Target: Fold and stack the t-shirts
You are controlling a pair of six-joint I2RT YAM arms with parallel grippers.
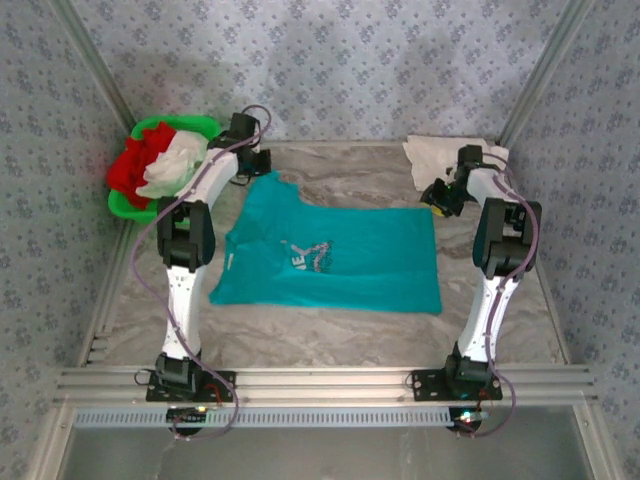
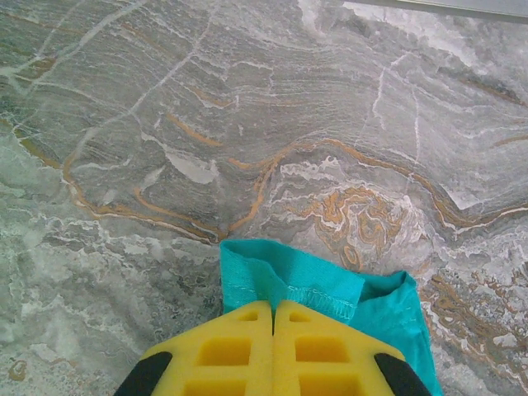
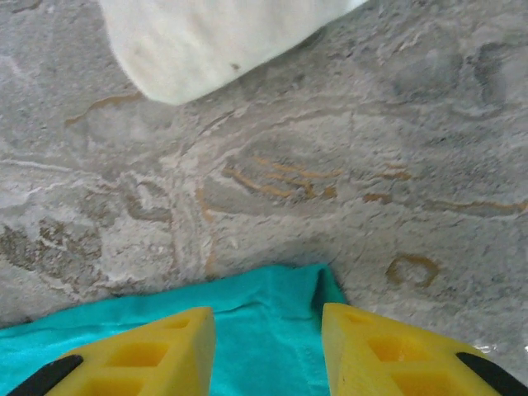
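At the far left corner of the teal shirt [image 1: 340,255], the left gripper [image 2: 273,305] is closed tight, its yellow fingers [image 2: 227,351] pressed together on a folded hem of the cloth. Bare marbled table [image 2: 247,124] lies beyond it. Over the shirt's far right corner the right gripper [image 3: 268,318] stands with its jaws apart, holding nothing, and the teal cloth lies flat on the table between and below them. The shirt is spread across the middle of the table with its silver print facing up. Just beyond the right gripper, at the far right of the table, lies a white shirt [image 3: 206,41]. At the far left, a green basket [image 1: 128,208] holds a red shirt [image 1: 135,165] and a crumpled white shirt [image 1: 175,165].
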